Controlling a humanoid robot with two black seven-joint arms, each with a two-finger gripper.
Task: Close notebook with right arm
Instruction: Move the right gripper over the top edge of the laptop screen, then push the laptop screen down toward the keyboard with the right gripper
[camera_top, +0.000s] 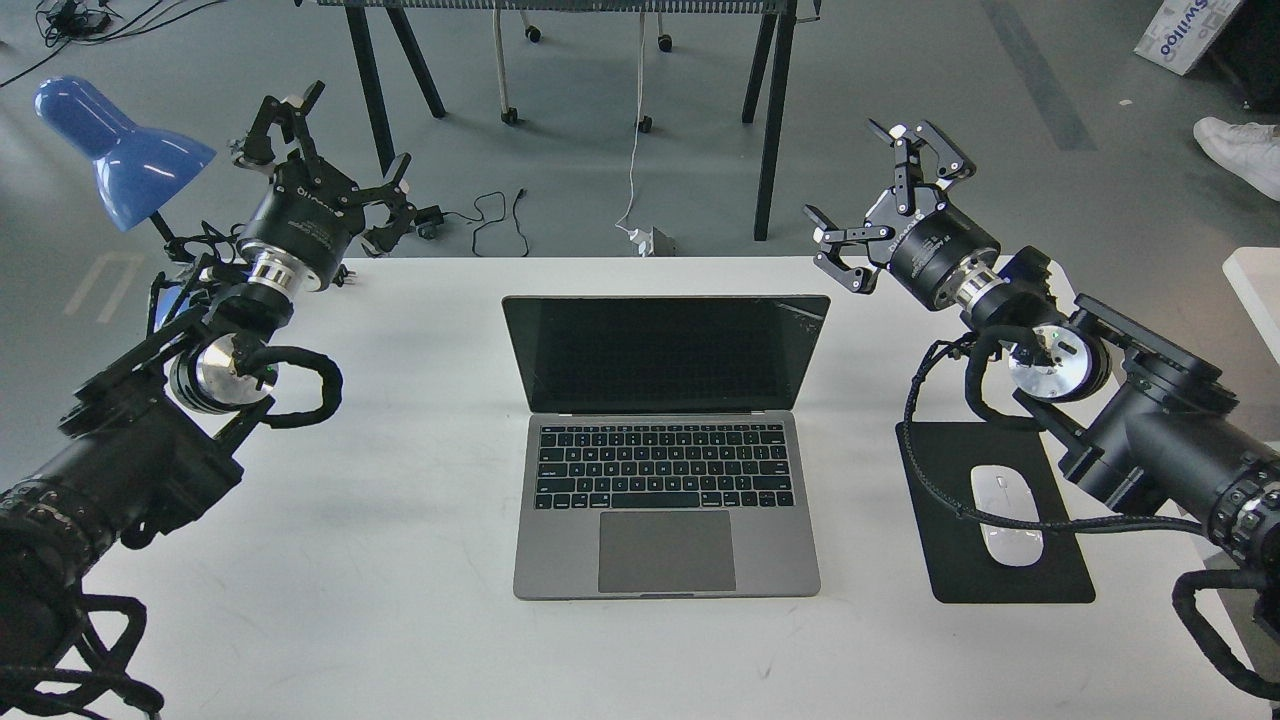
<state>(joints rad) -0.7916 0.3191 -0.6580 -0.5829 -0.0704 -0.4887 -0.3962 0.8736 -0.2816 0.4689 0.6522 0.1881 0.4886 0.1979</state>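
Note:
The notebook is a space-grey laptop lying open in the middle of the white table, its dark screen upright and cracked at the top right corner. My right gripper is open and empty, raised just right of and behind the screen's top right corner, not touching it. A small blue part shows near my left arm's wrist. My left gripper is open and empty, raised over the table's far left corner.
A black mouse pad with a white mouse lies right of the laptop, under my right arm's cable. A blue desk lamp stands at the far left. Black table legs and cables are on the floor behind.

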